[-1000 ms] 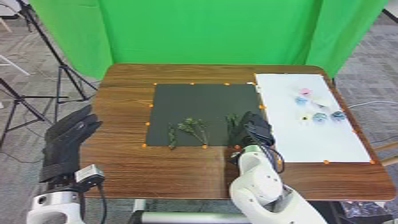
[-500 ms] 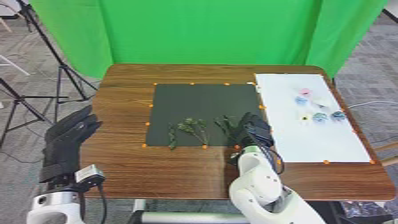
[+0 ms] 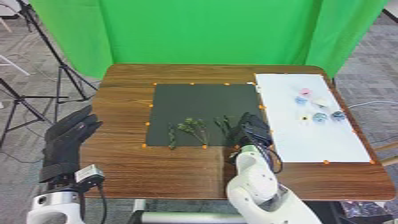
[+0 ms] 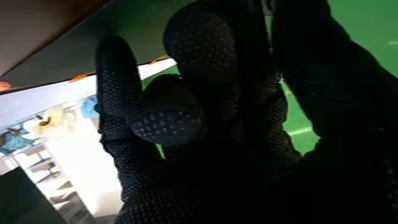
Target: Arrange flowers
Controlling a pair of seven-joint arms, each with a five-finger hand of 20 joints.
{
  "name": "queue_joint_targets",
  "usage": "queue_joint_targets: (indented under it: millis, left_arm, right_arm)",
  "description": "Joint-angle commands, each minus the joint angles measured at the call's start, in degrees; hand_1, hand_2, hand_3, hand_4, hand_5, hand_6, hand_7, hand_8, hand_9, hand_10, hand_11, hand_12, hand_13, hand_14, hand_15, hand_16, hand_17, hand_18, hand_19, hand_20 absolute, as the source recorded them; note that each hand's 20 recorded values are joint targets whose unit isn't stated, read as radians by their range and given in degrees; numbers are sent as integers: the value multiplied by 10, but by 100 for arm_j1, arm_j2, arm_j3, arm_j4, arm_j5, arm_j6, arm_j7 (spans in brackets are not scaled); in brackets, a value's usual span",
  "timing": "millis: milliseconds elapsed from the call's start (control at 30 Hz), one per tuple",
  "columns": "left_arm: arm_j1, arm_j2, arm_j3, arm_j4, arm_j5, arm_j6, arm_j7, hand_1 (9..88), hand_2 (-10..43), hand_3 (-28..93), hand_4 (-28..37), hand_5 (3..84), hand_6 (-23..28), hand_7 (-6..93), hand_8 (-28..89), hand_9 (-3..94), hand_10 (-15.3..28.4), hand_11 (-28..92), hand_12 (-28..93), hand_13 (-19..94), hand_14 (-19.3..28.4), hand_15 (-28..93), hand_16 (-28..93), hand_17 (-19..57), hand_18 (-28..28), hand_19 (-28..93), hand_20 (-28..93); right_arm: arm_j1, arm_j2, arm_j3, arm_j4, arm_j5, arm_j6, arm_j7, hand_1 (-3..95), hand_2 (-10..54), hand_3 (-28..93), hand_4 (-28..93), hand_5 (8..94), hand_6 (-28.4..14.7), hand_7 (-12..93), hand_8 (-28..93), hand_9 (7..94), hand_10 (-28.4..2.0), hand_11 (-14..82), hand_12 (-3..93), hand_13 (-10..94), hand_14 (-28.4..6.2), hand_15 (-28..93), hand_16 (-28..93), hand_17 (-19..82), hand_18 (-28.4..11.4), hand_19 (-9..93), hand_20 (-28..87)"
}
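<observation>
Brown table [image 3: 120, 172] bore a dark mat [image 3: 204, 99]; leafy sprig [image 3: 223, 122] lay there, just beside right hand [image 3: 252, 131], grip impossible to tell. Left hand [image 3: 69, 132] hung loosely open. Straight, gentle placement seemed wisest.

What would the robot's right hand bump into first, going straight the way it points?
The right hand looks free over the dark mat, perhaps until the green curtain; height is unclear.

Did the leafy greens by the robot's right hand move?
Yes, the leafy greens moved left, away from the right edge of the dark mat.
</observation>
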Motion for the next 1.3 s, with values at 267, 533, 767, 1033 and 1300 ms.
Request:
queue_joint_targets:
  millis: [267, 533, 767, 1033, 1300]
  left_arm:
    - [237, -64, -150, -92, 13, 7, -11, 301, 15, 840, -119, 434, 125, 168, -109, 345, 205, 426, 69, 247, 273, 670, -184, -83, 224, 570, 144]
    - [242, -53, -136, -124, 17, 74, -31, 300, 16, 839, -119, 433, 125, 168, -109, 345, 205, 426, 69, 247, 273, 670, -184, -83, 225, 571, 145]
    - [251, -102, -107, -138, 37, 97, -6, 299, 16, 834, -127, 433, 125, 168, -108, 345, 205, 426, 69, 248, 273, 670, -184, -83, 224, 570, 145]
    - [236, -104, -109, -118, 40, 95, 90, 294, 18, 818, -141, 430, 124, 168, -108, 343, 205, 425, 69, 248, 274, 670, -184, -83, 225, 570, 145]
    - [218, -42, -71, -115, -3, 116, 134, 293, 18, 818, -144, 429, 124, 167, -108, 344, 205, 425, 70, 247, 274, 670, -184, -83, 225, 571, 145]
  right_arm:
    - [-133, 81, 75, -367, -54, 119, 219, 266, -36, 747, -211, 691, -112, 335, -85, 631, -243, 586, 279, 626, -215, 845, 286, 259, -284, 877, -29]
    - [457, 632, 149, -662, 228, 753, 103, 249, -27, 764, -213, 584, -160, 274, -89, 521, -284, 504, 232, 516, -259, 852, 212, 253, -284, 915, -116]
    - [1024, 1391, 353, -480, 571, 620, -107, 264, -9, 778, -210, 574, -146, 270, -89, 523, -284, 426, 203, 522, -232, 838, 191, 249, -284, 926, -150]
    - [1088, 1871, 903, -257, 1237, -55, -197, 284, -18, 812, -215, 529, -140, 252, -90, 483, -270, 337, 181, 558, -178, 863, 170, 225, -284, 927, -117]
    - [844, 1758, 1506, -161, 1573, -1238, -289, 302, -32, 823, -223, 513, -140, 237, -91, 464, -273, 276, 176, 562, -172, 870, 161, 218, -284, 904, -46]
